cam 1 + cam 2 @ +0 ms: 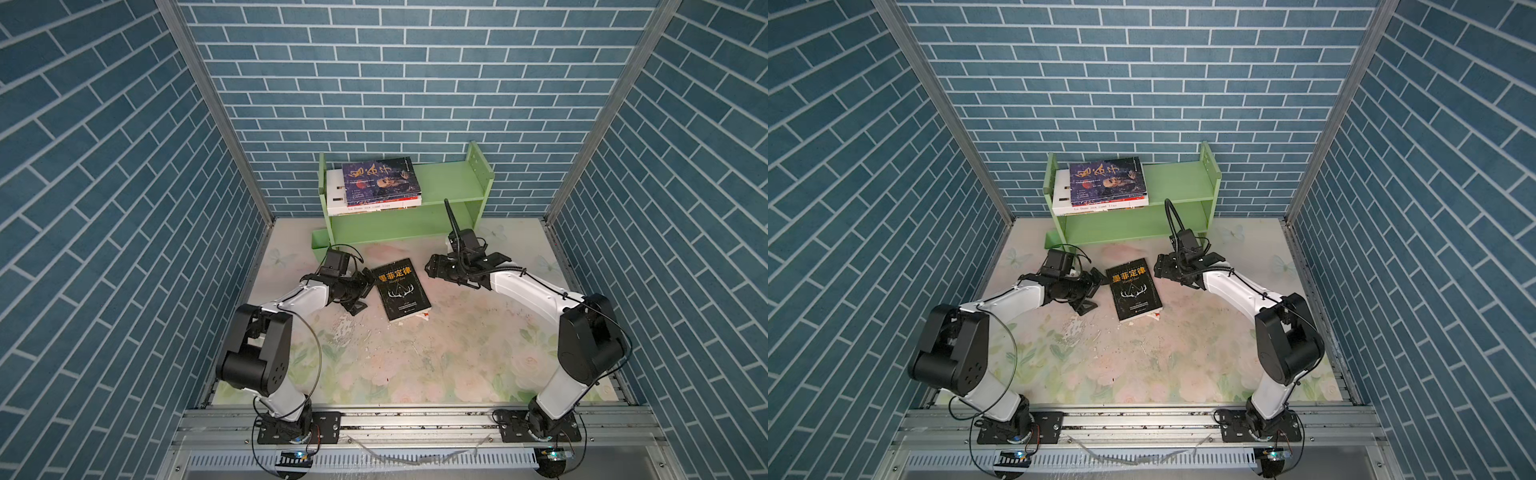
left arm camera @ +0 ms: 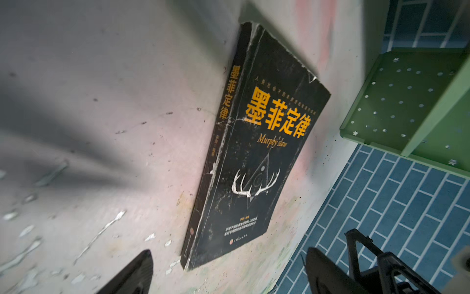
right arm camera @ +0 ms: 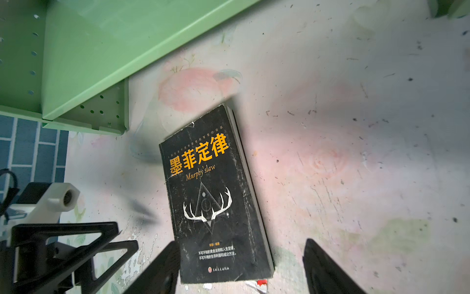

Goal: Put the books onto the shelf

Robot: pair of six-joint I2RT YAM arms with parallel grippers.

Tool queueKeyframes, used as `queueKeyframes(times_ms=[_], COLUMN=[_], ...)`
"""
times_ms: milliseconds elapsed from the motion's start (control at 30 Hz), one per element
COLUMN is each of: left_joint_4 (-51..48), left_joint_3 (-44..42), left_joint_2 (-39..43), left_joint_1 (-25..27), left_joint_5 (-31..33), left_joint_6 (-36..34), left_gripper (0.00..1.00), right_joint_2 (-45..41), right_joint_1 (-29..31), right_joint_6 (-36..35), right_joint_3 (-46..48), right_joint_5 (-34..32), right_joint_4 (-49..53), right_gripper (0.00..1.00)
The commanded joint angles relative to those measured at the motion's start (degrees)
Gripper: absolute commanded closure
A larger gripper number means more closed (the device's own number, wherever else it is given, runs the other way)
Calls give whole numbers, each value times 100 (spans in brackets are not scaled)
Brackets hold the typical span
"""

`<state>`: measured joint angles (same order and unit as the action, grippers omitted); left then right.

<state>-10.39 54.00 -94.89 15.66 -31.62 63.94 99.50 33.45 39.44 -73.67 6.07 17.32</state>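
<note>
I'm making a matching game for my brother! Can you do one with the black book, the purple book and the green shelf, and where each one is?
Things:
1. black book
2. purple book
3. shelf

Places:
A. standing against the back wall
B. lying flat in front of the shelf
C. on top of the pile on the upper board

Pairs: 1-B, 2-C, 3-A

You can read 墨菲定律 in gold on the black book [image 2: 256, 157], on its cover and its spine, with "Murphy'slaw" beneath. On the shelf [image 1: 453, 183], the top book [image 1: 380, 180] shows 鬼谷子.
</note>
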Motion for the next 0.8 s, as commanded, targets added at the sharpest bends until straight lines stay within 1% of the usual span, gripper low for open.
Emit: queueKeyframes(times_ms=[0,100,200,333,500,700,767], left_joint_4=[454,406,331,203,249,261,458], left_joint_3=[138,273,271,243,327,660,746], left_joint_2=[-435,-766,-905,-1077,-1339,-1512,-1523], left_joint_1=[235,378,442,455,523,674,741], left_joint_5=[-132,-86,70,261,217,106,-1], left_joint_6=[156,173,215,257,303,259,265], left_gripper=[5,5,5,5,5,5,6], right_joint_2=[547,989,1363,1635,1907,2404,2555], right_joint_1=[1,4,28,38,69,259,310], right_joint_6=[315,409,481,479,469,350,263], right_joint_3=[-8,-148,-290,-397,-689,-1342,-1596], right_joint_5=[139,264,451,511,746,1195,1309], right_joint_4=[-491,-749,-870,-853,-801,-464,-254], right_gripper=[25,25,26,27,27,29,29])
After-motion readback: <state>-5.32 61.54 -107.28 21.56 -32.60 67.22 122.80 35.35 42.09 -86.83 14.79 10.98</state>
